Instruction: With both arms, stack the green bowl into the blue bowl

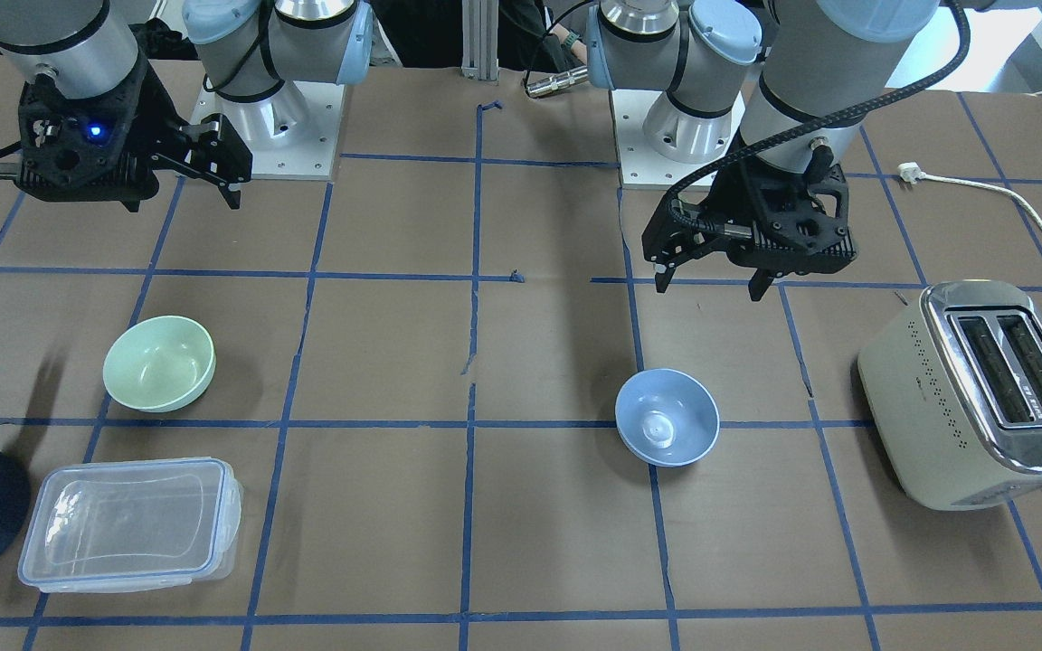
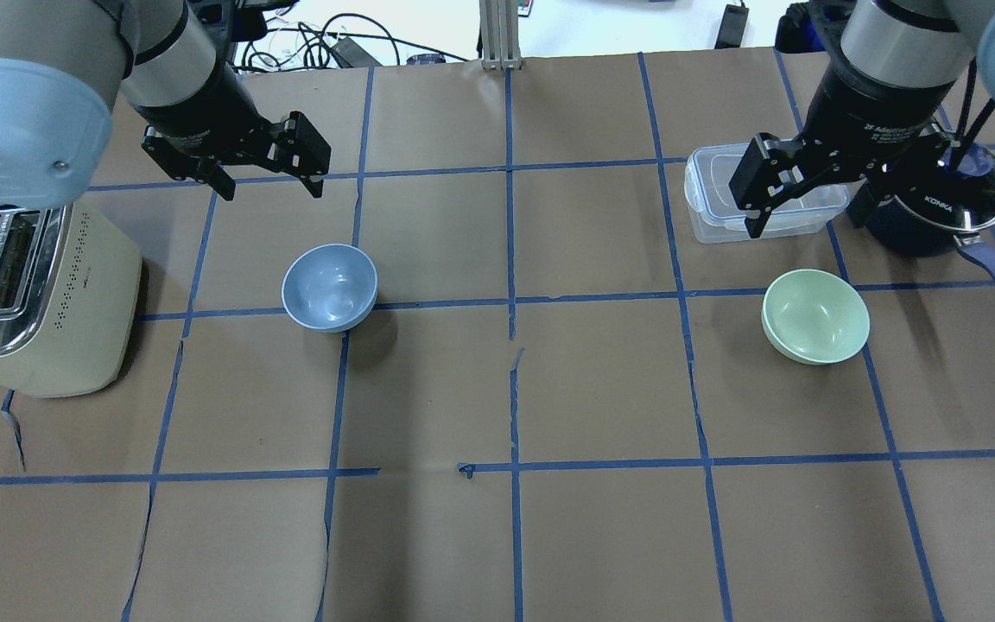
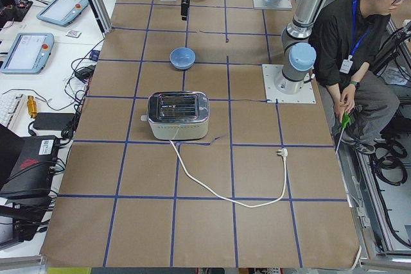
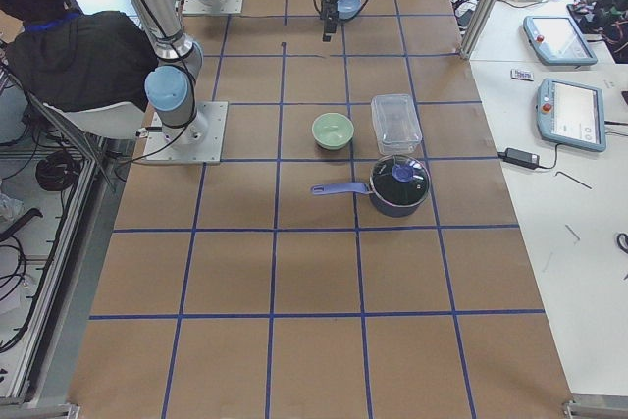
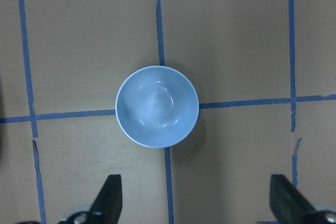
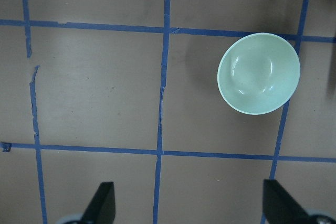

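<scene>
Over the bench, the left gripper and right gripper are hovering wide, empty; grasping the blue bowl is probably coming next.

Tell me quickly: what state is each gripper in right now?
Left gripper: open, holding nothing.
Right gripper: open, holding nothing.
</scene>
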Action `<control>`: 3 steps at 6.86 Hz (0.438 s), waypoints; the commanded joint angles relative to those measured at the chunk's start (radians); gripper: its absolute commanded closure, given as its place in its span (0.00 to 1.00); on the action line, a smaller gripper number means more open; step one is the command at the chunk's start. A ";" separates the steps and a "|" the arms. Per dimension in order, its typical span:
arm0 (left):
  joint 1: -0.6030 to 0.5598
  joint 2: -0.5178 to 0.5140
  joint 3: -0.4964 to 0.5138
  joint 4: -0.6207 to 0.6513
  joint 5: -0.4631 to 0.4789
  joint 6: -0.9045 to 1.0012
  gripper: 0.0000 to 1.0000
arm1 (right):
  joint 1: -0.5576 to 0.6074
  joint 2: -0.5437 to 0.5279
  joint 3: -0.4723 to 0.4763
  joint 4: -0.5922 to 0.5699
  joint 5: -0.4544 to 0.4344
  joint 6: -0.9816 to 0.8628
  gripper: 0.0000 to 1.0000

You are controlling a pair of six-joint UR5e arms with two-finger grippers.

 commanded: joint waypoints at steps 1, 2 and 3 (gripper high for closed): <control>0.001 0.000 0.001 0.001 0.000 0.000 0.00 | 0.000 0.001 0.001 -0.004 0.000 0.001 0.00; 0.001 -0.003 0.007 0.000 -0.002 0.000 0.00 | 0.000 0.001 0.001 -0.007 0.002 0.009 0.00; 0.009 -0.001 0.000 0.000 -0.003 0.002 0.00 | 0.000 0.003 0.001 -0.037 0.008 0.007 0.00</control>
